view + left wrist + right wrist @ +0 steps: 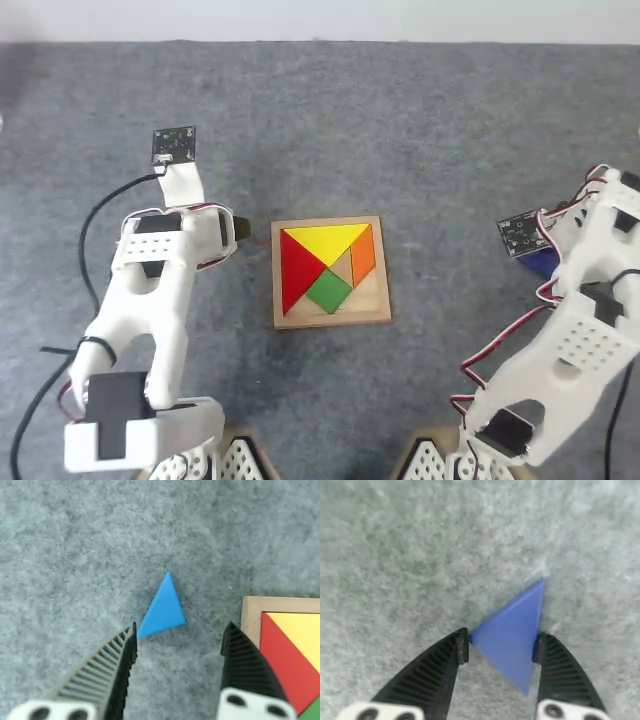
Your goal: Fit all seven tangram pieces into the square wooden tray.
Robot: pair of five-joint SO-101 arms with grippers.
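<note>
The tray [330, 320] is part filled. Left of it, a light triangle [162, 607] lies by the left gripper's [181, 630] spread jaws. Well right of it, a dark triangle [515, 625] lies between the right gripper's open jaws; closing them on it is likely called for next.

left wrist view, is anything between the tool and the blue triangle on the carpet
Nothing visible. The blue triangle lies flat on bare carpet just ahead of the open left tool, with the tray off to one side.

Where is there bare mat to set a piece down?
Free: grey mat beyond the tray's far edge, and between tray and right arm. Crowded: tray's left, with the left hand over a light blue triangle; right hand is open around a dark blue triangle.
</note>
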